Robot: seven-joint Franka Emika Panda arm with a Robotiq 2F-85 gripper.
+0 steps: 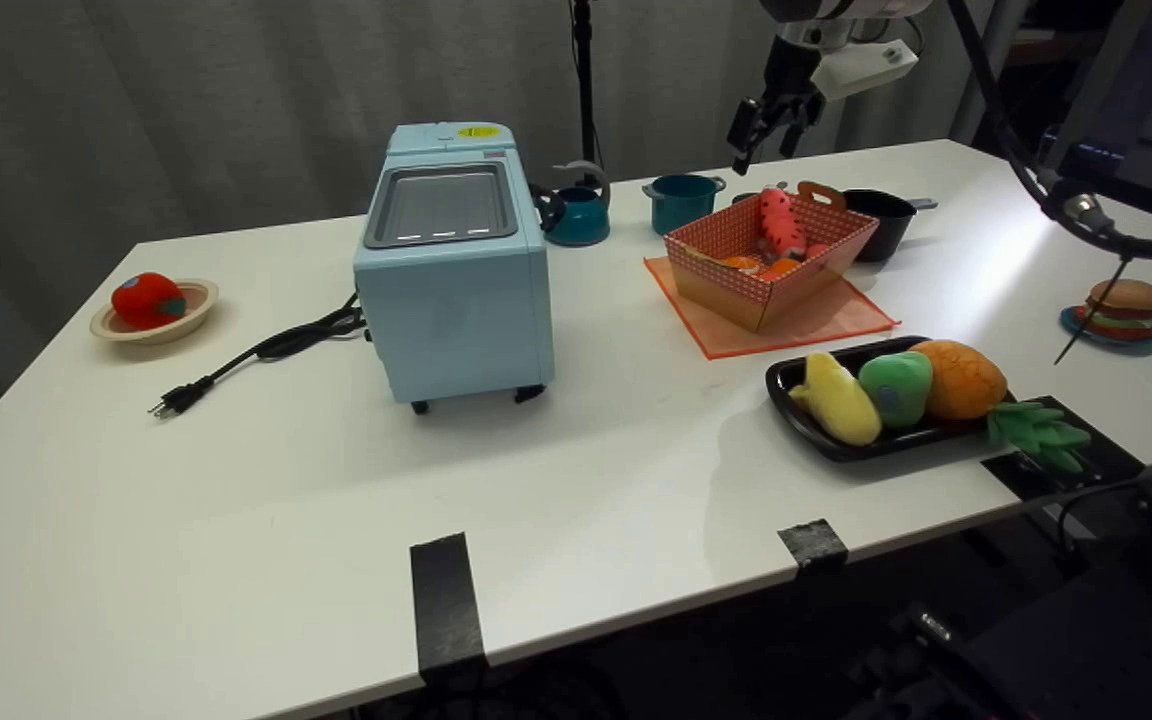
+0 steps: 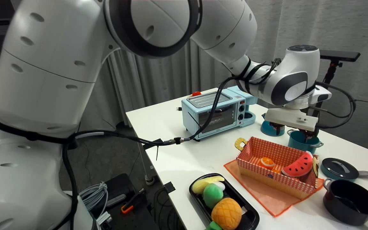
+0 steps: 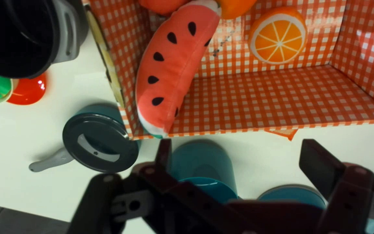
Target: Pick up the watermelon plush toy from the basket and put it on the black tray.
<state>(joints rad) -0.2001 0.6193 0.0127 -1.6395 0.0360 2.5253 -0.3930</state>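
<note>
In an exterior view, we find strips of black tape [image 1: 446, 600] nearest, across the front edge of the table [image 1: 236, 530]. Behind them we locate the tray [image 1: 896, 444]; it bears a yellow toy [image 1: 841, 402], a green toy [image 1: 898, 388] and a pineapple [image 1: 961, 380] that extends past the rim. The oven [image 1: 471, 330] stands well apart from the tray. Beyond the tray we see the basket [image 1: 716, 290], seated on an orange cloth [image 1: 826, 320]. The watermelon [image 2: 299, 166] is in the basket, lying tilted near one end wall, with one tip raised to the rim. An orange slice [image 3: 278, 37] lies in the same basket, apart from the watermelon. The black pot [image 1: 883, 225] stands just beside the watermelon end of the basket; the teal pot [image 1: 684, 205] and the kettle [image 1: 579, 220] stand behind the basket. On this far side we find the gripper [image 3: 237, 149], suspended above the table. Its fingers are spread, and in the wrist view the teal pot shows in the gap between them.
</note>
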